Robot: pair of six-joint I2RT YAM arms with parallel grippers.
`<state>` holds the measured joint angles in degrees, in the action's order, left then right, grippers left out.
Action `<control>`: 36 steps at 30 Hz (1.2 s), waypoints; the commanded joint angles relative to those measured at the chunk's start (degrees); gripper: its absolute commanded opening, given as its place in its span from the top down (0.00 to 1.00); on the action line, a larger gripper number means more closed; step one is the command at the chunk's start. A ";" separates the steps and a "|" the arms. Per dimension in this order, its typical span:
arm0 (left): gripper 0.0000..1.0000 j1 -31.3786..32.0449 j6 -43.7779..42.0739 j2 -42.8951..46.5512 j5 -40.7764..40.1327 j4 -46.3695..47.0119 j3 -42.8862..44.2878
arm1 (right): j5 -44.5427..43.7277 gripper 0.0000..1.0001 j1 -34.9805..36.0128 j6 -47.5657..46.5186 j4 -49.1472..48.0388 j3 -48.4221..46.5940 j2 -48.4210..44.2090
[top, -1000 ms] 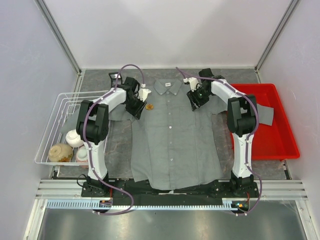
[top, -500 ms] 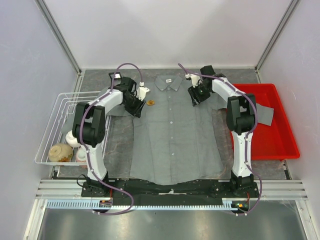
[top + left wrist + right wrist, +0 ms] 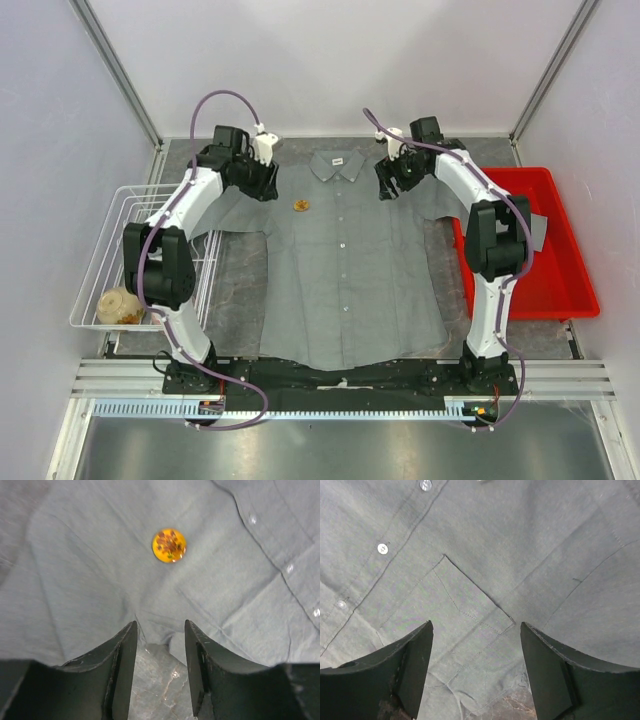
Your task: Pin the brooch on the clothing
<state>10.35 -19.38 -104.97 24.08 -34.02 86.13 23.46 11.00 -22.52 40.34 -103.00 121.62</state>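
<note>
Mat (image 3: pixel 240 290) under grey shirt (image 3: pixel 350 270); round orange dark-speckled brooch (image 3: pixel 169 545) on chest; left gripper (image 3: pixel 160 625), right gripper (image 3: pixel 476 626) apart.

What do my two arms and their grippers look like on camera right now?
The left arm and right arm both have white links with black joint housings, and a purplish cable loops along each. The left gripper and right gripper each have two black, wedge-shaped fingers with scuffed edges. No markings are visible.
</note>
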 commanded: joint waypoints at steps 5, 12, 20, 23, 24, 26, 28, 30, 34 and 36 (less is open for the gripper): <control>0.35 -3.67 8.64 0.73 -1.31 1.41 8.79 | 2.90 0.02 -1.86 1.68 -3.59 -1.23 -4.29; 0.05 -8.94 17.61 -1.73 5.88 -2.10 17.13 | 4.49 0.02 -10.46 11.27 -9.48 -4.14 -4.90; 0.01 -13.34 21.48 0.19 2.22 -7.29 22.60 | 5.63 0.02 -17.77 11.80 -9.66 -2.47 -9.56; 0.01 -13.34 21.84 4.31 -5.50 -6.68 15.25 | 3.71 0.02 -19.00 11.89 -9.93 5.74 -14.89; 0.01 -13.34 21.49 4.94 -5.62 -6.85 14.34 | 3.43 0.02 -19.00 12.50 -11.41 8.23 -16.32; 0.01 -13.25 21.66 5.65 -6.58 -7.55 13.46 | 2.73 0.02 -18.92 13.99 -13.78 16.72 -21.85; 0.01 -13.34 22.36 5.39 -8.24 -8.43 13.28 | 1.76 0.02 -18.57 14.26 -17.11 21.94 -26.93; 0.01 -13.34 23.41 5.56 -9.48 -8.43 12.66 | -0.43 0.02 -17.86 13.82 -17.58 27.14 -29.50; 0.01 -12.99 23.51 8.28 -8.61 -6.68 7.68 | -3.33 0.02 -14.53 12.33 -15.99 30.92 -34.95; 0.01 -12.28 21.58 11.70 -8.95 -4.14 4.50 | -5.43 0.02 -13.03 10.93 -15.64 32.42 -36.36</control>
<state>-2.90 1.91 -100.16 16.32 -41.28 95.09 22.09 -4.80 -9.85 26.52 -72.47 89.89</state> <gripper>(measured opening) 0.991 0.982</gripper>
